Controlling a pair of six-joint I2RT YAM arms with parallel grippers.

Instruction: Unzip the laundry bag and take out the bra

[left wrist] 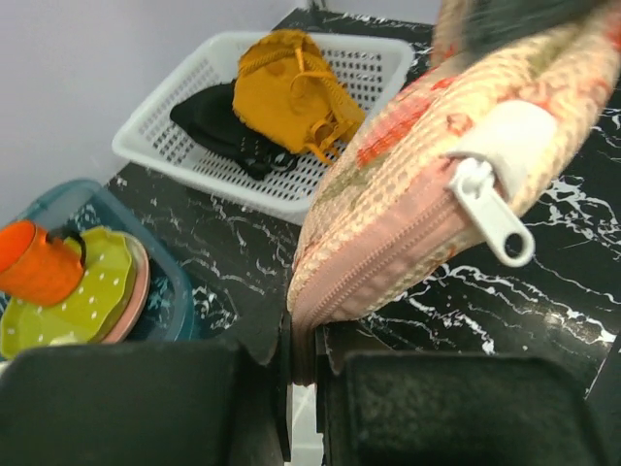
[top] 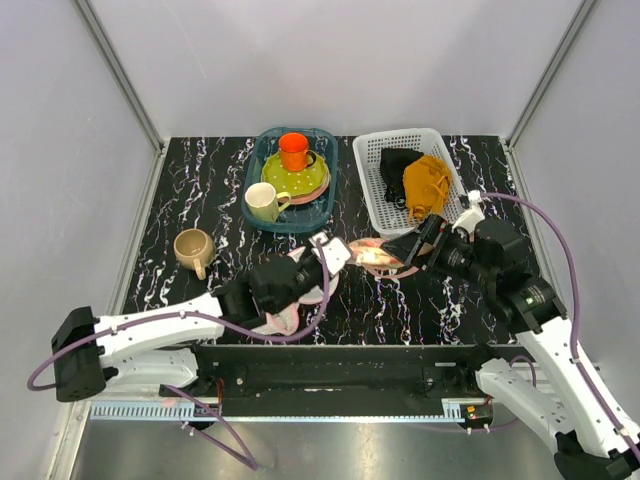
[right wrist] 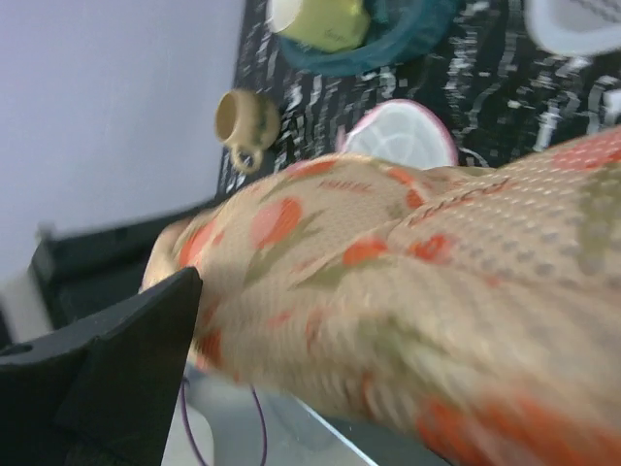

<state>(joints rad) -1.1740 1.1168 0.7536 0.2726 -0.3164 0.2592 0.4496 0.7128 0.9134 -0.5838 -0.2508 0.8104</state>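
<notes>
Black marbled table (top: 200,190), zipped laundry bag (left wrist: 417,194), white basket (top: 368,186) with mustard garment (top: 427,183)

A black marble-patterned tabletop (top: 200,190) with white veins sits inside pale grey wall panels (top: 330,60), joined at the back corners by slanting aluminium posts (top: 120,75). Soft, even light. Along the near edge runs what looks like brushed metal (top: 330,450).

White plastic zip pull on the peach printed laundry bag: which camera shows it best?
Left wrist: the white plastic zip pull hangs close and sharp on the peach printed fabric laundry bag. Top external shows the bag small, pull indistinct; right wrist shows only blurred fabric.
</notes>
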